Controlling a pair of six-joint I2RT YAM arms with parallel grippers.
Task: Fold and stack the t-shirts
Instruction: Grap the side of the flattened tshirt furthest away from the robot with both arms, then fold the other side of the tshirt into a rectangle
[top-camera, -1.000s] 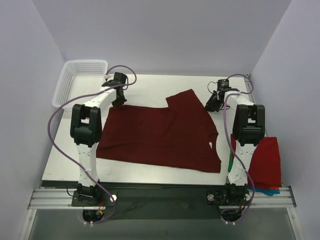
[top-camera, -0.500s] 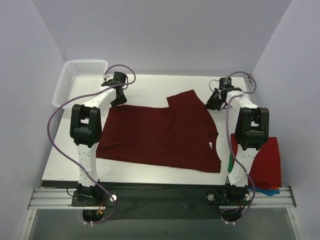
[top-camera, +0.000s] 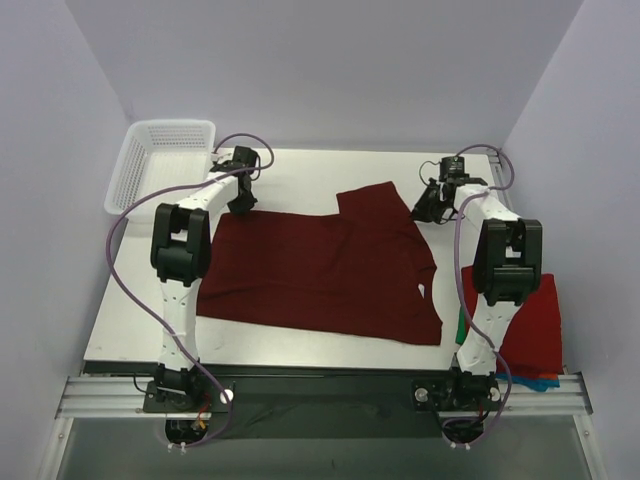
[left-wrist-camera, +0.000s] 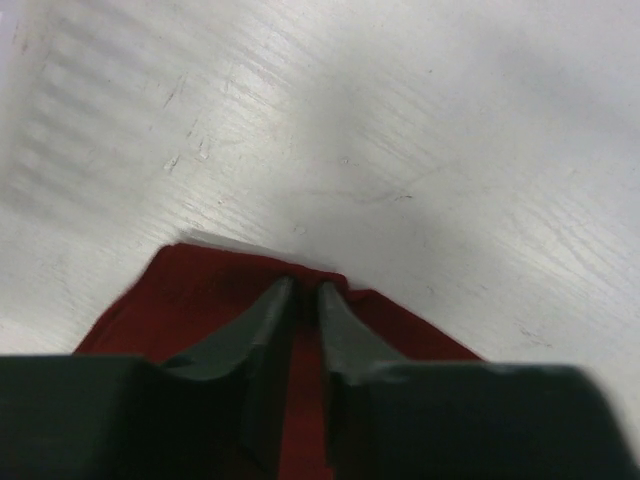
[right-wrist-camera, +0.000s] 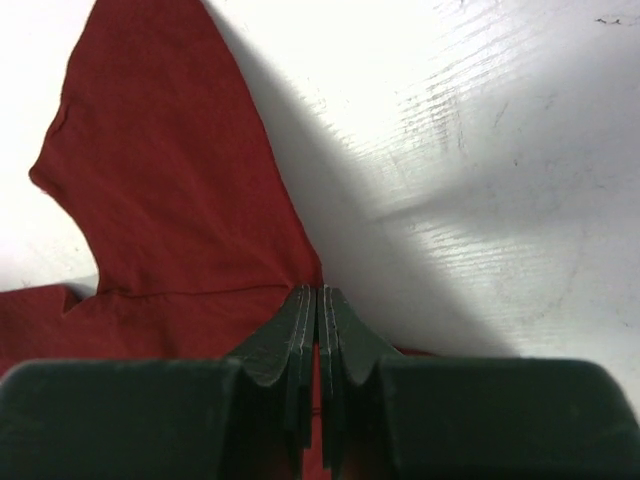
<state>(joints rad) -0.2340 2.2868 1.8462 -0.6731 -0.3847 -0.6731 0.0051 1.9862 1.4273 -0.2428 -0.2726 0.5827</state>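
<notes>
The dark maroon t-shirt (top-camera: 320, 275) lies spread flat across the table, one sleeve (top-camera: 372, 198) pointing to the far side. My left gripper (top-camera: 243, 203) hovers over its far left corner (left-wrist-camera: 180, 300). In the left wrist view the left gripper (left-wrist-camera: 307, 288) has its jaws a narrow gap apart, with flat cloth beneath them. My right gripper (top-camera: 424, 210) is at the shirt's far right edge. In the right wrist view the right gripper (right-wrist-camera: 317, 290) is shut, its tips at the cloth's border (right-wrist-camera: 170, 180); whether any cloth is pinched does not show. A brighter red t-shirt (top-camera: 530, 315) lies folded at the right edge, with a sliver of green cloth (top-camera: 460, 327) beside it.
A white mesh basket (top-camera: 160, 160) stands at the far left corner, behind the left arm. Bare white table (top-camera: 300, 170) runs along the far side between the two grippers. Purple walls close in on three sides. A bit of blue cloth (top-camera: 545, 384) peeks out under the red pile.
The left jaws have parted from shut to a narrow gap, and the left arm has shifted slightly right. The right arm's elbow swung right; its gripper stays shut. The shirt has barely moved.
</notes>
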